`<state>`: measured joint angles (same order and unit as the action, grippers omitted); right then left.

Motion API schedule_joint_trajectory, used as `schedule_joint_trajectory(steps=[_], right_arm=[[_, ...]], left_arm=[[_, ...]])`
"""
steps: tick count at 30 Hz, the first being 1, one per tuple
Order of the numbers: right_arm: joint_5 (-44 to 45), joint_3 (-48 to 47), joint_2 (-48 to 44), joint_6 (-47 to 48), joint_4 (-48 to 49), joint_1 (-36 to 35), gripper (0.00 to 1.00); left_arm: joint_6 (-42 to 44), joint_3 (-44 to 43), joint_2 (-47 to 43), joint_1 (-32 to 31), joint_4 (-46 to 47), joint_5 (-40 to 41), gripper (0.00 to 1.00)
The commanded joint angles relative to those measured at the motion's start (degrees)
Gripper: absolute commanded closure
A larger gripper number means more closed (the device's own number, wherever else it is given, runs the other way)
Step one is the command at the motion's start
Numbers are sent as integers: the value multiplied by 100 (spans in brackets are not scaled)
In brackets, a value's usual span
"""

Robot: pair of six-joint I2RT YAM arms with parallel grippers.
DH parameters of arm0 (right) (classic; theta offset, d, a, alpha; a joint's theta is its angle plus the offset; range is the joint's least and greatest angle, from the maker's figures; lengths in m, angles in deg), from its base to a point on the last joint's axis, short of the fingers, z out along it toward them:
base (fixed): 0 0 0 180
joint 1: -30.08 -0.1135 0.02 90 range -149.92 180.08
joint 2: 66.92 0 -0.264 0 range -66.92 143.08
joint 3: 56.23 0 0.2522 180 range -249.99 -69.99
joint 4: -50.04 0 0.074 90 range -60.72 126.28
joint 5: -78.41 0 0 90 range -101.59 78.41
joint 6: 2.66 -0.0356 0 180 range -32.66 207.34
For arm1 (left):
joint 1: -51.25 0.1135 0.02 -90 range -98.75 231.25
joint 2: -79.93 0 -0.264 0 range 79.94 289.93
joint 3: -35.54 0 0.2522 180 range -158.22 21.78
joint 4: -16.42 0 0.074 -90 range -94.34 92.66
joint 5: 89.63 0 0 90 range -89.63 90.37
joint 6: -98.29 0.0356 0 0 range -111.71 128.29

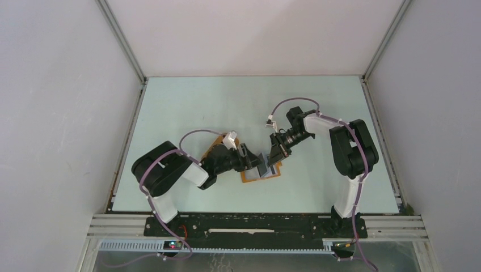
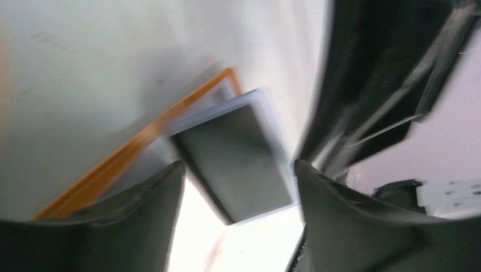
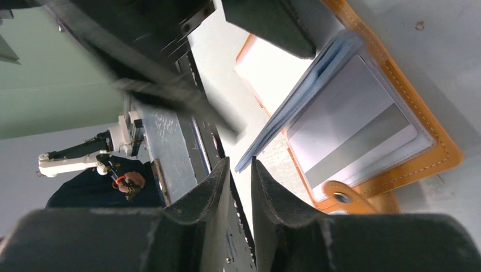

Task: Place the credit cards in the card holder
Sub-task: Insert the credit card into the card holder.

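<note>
Card holder lay open, orange-tan, a credit card tucked inside.
Left gripper gaped wide, empty; right gripper stood nearly closed, holding nothing.

The whole pale green table is taken in by the fixed top camera, set high above and behind the two black-and-white robot arms and faced steeply down. The open orange-tan folding wallet, near the table's middle, is shared by all three views. The wallet is seen very close, tilted and blurred from the left wrist. From the right wrist the wallet is seen as closely.
</note>
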<state>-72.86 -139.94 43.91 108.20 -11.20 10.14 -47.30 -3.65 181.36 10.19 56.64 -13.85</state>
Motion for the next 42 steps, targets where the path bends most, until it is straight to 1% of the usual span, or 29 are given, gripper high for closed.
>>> schedule_joint_trajectory(steps=[1,2,7,16,20,26,30,37,42], right_arm=[[-317,-195,80,-161,92,24,73],[-315,-194,106,-211,123,21,74],[-312,-194,193,-377,275,-32,79],[-217,-185,131,-627,565,-204,80],[-53,-152,108,-898,847,-278,77],[55,-150,66,-982,925,-464,70],[146,-150,53,-1015,956,-490,69],[313,-130,5,-962,922,-215,68],[371,-80,-317,-645,848,-141,61]], left_arm=[[-112,210,-275,35,484,-35,2],[-124,243,-285,42,528,-26,0],[-230,445,-324,41,820,-8,0],[-215,486,-325,35,762,71,0],[-105,498,-526,32,447,178,0],[99,547,-930,29,-157,409,0],[183,573,-1111,19,-465,527,0],[176,570,-1072,26,-366,489,0],[189,608,-1152,19,-361,507,0]])
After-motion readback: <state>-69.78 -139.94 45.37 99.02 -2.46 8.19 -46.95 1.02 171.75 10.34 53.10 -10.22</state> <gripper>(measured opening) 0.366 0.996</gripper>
